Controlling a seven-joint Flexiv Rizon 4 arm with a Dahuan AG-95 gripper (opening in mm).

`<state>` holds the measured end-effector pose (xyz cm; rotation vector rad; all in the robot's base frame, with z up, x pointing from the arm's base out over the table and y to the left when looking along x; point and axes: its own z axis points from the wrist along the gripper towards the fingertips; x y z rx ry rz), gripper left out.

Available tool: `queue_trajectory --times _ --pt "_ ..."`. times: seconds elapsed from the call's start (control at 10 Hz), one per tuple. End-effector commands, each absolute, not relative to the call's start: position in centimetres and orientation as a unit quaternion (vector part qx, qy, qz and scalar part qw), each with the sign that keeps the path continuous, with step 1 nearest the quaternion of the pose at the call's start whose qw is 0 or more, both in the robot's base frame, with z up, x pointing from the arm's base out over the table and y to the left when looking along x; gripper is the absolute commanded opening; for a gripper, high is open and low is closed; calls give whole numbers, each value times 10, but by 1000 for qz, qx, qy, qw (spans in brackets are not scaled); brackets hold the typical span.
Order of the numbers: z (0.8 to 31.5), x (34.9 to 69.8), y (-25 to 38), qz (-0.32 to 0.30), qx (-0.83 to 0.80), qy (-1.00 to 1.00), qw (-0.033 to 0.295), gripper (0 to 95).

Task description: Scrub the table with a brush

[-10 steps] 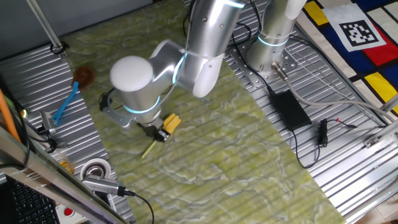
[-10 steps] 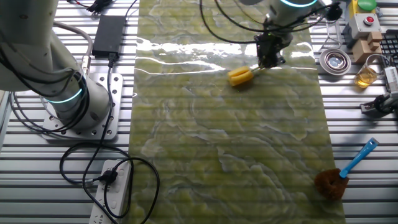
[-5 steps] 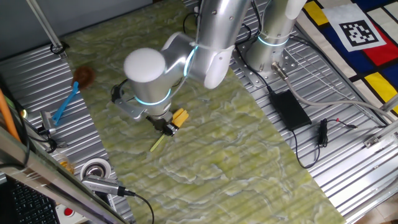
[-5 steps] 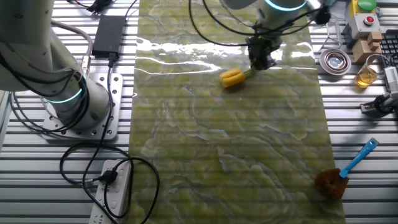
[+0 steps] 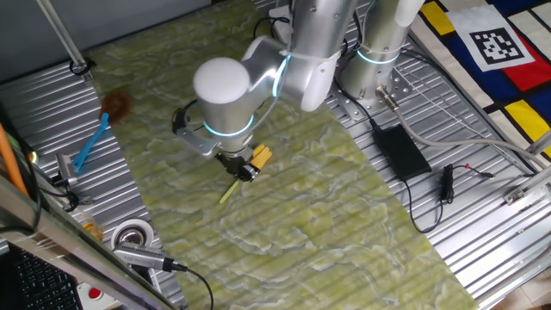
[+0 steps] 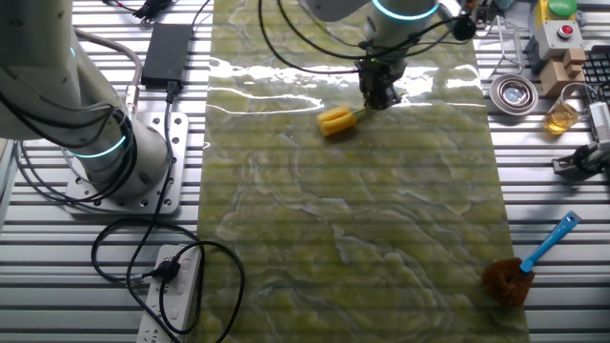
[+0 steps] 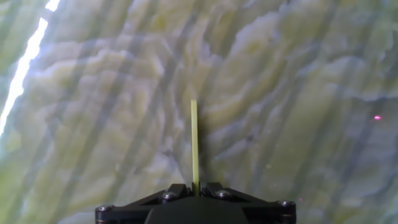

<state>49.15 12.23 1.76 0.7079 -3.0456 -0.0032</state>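
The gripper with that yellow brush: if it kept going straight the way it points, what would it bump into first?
The gripper points down at the table, shut on the brush. Straight on, the brush would likely press into the marbled surface first; the gap is unclear.

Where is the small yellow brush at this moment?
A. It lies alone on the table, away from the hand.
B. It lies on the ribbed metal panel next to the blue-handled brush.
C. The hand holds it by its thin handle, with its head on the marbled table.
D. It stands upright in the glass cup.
C: the hand is closed on the handle of the brush, whose yellow head rests on the table.
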Motion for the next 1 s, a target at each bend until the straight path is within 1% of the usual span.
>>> queue_trajectory --times 0.1,0.7,1.0 --pt "18 493 121 1 251 -968 9 0" --pt "20 514 107 4 298 -954 1 0" --pt "21 534 106 5 314 -950 2 0"
